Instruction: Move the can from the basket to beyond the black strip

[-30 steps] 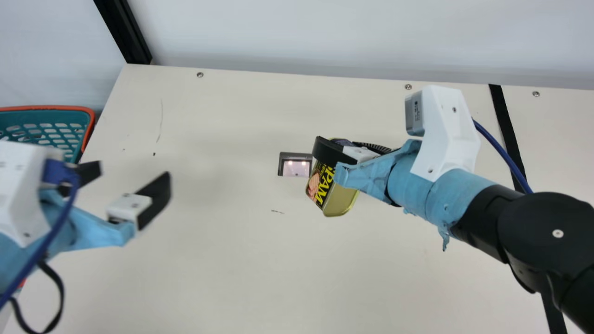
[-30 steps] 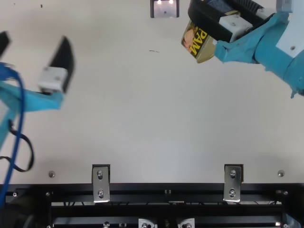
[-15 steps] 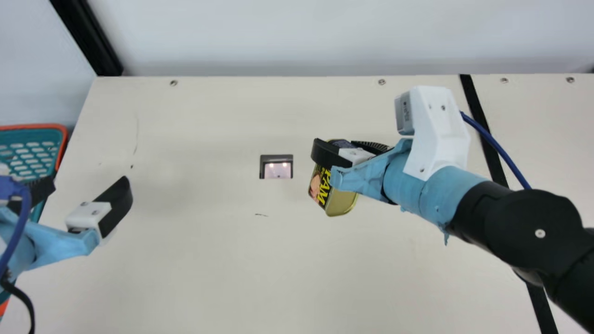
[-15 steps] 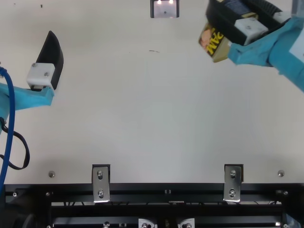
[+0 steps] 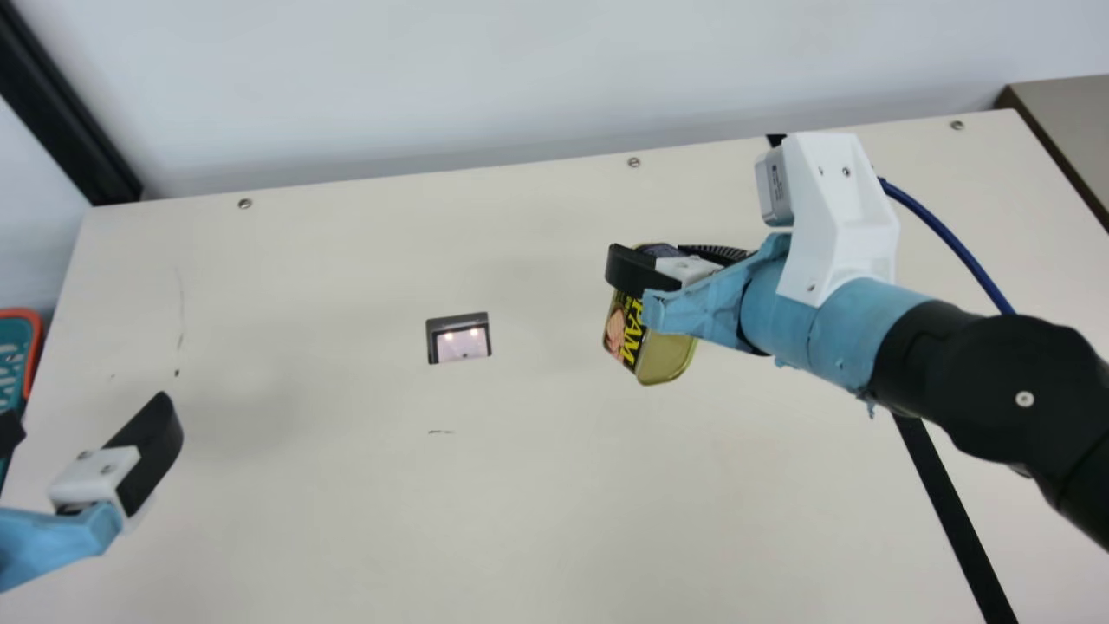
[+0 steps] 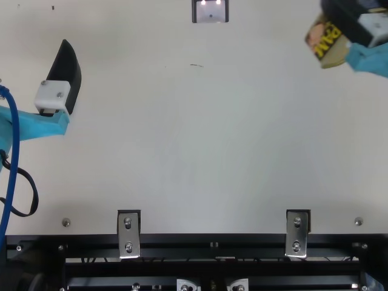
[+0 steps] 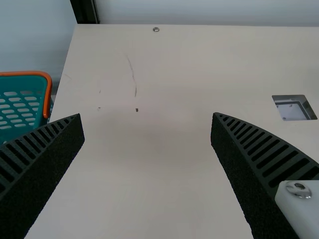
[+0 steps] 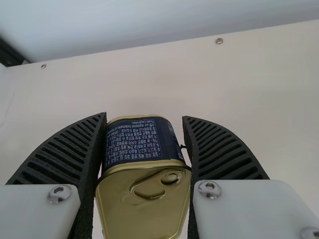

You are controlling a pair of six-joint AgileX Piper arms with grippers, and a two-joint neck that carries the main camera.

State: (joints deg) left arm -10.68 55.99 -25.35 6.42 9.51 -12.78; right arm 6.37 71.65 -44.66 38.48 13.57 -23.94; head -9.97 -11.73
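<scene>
Carrying one can, my right gripper is short of the one black strip in the main view; one basket, left edge. Top view: the can has shifted right — nearer crossing. Left wrist view: left gripper, my second, wide open, empty. Right wrist view: the can's clamped snugly.

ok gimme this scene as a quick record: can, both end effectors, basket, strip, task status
can: tilted, held above the table
right end effector: closed on can
left end effector: open, empty
basket: teal, orange rim, main view's left edge
black strip: passes under the right arm
status: can not yet beyond strip
</scene>
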